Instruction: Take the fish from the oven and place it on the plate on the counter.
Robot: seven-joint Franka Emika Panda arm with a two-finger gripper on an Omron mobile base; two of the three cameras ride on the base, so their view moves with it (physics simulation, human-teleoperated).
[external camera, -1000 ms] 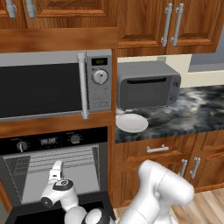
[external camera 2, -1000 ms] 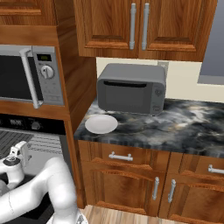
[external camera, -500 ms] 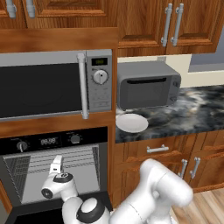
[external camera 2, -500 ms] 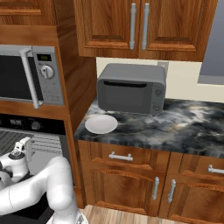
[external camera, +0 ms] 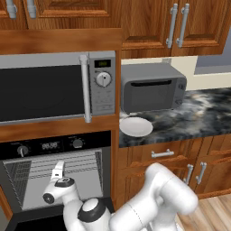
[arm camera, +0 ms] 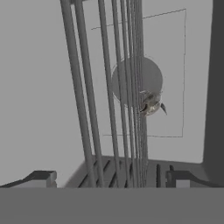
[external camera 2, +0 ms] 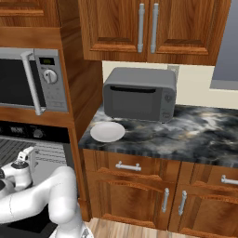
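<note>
Reaching deeper, your gripper (external camera: 57, 168) is rising toward the open oven (external camera: 58, 178) compared with a second ago, and it is now lining up on the wire racks (arm camera: 113, 96). You are keeping the fingers spread wide with nothing between them. The fish (arm camera: 151, 104) is lying inside the oven, beyond the rack bars. The plate (external camera: 135, 127) is sitting bare on the counter (external camera: 198, 115), waiting.

the arm bends low and forward, its fingers (arm camera: 43, 176) spread wide apart and holding nothing
</note>
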